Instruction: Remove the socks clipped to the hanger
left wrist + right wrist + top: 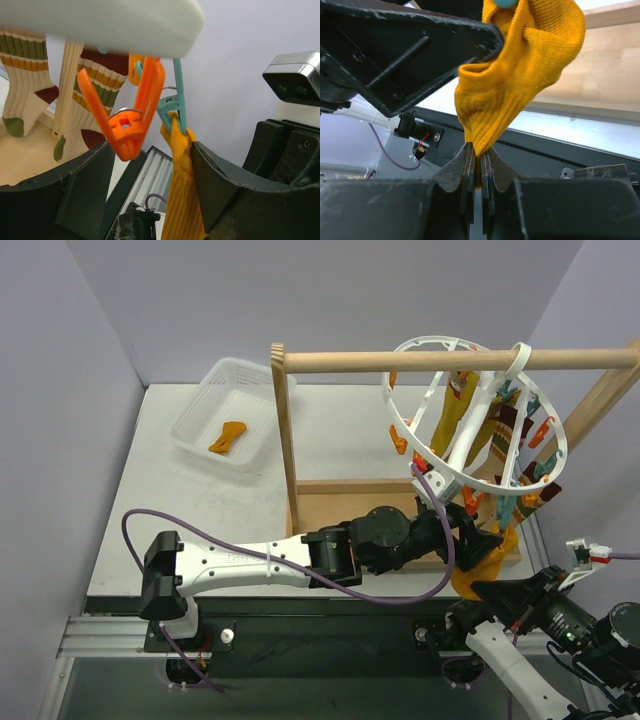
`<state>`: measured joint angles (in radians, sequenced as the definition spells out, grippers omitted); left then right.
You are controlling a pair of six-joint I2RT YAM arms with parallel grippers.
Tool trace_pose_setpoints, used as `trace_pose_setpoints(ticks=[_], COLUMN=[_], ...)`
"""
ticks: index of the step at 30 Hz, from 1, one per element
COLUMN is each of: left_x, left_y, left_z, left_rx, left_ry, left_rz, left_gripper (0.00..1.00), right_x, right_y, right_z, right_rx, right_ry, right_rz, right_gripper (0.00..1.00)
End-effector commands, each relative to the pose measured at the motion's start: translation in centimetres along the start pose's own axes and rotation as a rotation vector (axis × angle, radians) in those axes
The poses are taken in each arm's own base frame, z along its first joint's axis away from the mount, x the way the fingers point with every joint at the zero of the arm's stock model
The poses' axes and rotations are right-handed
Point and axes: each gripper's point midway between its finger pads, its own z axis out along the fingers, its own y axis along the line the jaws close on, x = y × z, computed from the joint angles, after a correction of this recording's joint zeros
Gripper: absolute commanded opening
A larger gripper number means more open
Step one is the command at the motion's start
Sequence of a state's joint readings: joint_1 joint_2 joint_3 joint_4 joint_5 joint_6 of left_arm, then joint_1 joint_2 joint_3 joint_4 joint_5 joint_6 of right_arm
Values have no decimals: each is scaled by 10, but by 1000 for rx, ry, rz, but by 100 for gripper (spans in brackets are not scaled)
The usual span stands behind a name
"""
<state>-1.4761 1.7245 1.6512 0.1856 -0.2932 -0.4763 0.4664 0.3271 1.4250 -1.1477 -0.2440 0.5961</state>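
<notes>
L claw: left claw (152, 167) wide open, holds nothing; its fingers stand either side of the teal clip (177, 100) & orange clip (132, 120), touching neither as far as I can tell
R claw: right claw (477, 167) shut tight on the bottom tip of the mustard sock (520, 75), just below the left claw
Sock: top pinched in the teal clip betw. the left fingers; hangs from the near low rim of the hanger (452, 472)
Others: striped socks (95, 70) clipped beyond the left claw, off to its right
Risk 1: if right claw pulls w/ clip not squeezed, hanger may tip or slide along the rack (350, 361) bar; sock may stretch or snap loose
Risk 2: left claw could close on the orange clip, which sits just beside the teal one, so wrong clip opens
Risk 3: thin pinch on sock tip may slip under pull
Room: tight above left claw (hanger rim), rack base just beyond it; bare desk (200, 530) & basket (195, 415) well off to its left; right claw looks free to back toward the near edge
</notes>
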Motion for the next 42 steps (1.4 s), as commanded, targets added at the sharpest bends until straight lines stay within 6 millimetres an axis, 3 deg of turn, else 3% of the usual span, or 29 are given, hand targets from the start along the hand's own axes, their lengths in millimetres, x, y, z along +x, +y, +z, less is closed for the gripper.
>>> trace_pose_setpoints(ticks=[1,15,24,35,37,38,42], left_x=[-58,-31,-11,2,5,5,6], left_y=[-26,-47,-30,-20,-28,-29,-32], left_z=[-16,-68,-56,-63,-65,-65,-67], left_rx=[105,359,312,348,409,424,466], left_ry=[-196,-86,-4,37,57,62,78], left_rz=[-72,-108,-176,-282,-318,-327,-356], left_gripper=[73,84,86,86,80,67,37], right_x=[3,3,5,0,-1,-2,-3], right_y=[6,12,29,39,39,39,39], right_z=[12,14,15,15,16,16,17], right_rx=[-32,-60,-147,-196,-195,-192,-188], right_ry=[58,77,116,114,110,104,101], right_rz=[-26,-45,-70,-84,-83,-82,-77], right_gripper=[0,0,1,2,2,2,10])
